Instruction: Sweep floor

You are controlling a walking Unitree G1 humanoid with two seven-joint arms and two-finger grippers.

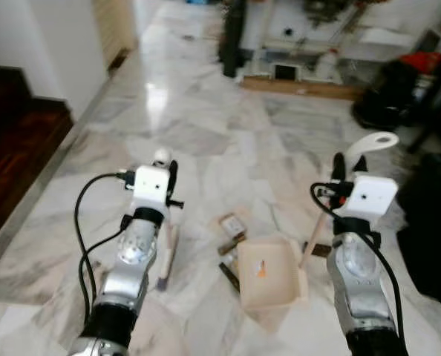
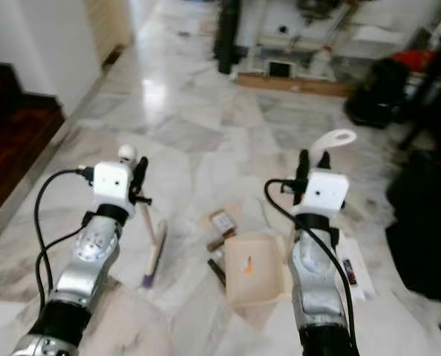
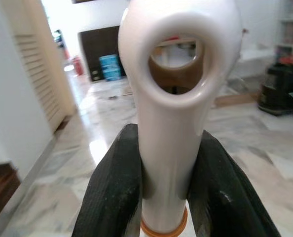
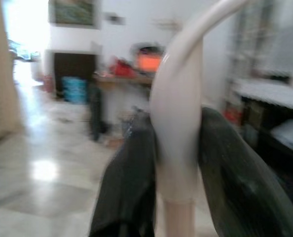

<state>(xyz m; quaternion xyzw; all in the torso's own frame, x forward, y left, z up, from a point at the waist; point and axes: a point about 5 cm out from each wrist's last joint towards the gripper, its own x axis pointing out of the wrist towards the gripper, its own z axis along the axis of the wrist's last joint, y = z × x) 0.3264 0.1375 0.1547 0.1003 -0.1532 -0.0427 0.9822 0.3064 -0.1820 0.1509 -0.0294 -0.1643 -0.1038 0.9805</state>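
Two grippers are at work: the left gripper (image 3: 166, 197) has its fingers clamped on the broom handle (image 3: 173, 123), the right gripper (image 4: 176, 182) pinches the dustpan handle (image 4: 178, 133). Below them on the marble floor (image 1: 206, 126), litter (image 1: 232, 226) lies between brush head (image 1: 166, 259) and dustpan (image 1: 269, 276). Best draw the bristles low and slowly toward the pan, holding its lip flat.

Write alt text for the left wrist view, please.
Two black fingers clamp a white broom handle with a hanging hole at its end. Behind lies a glossy marble floor running past a louvred door.
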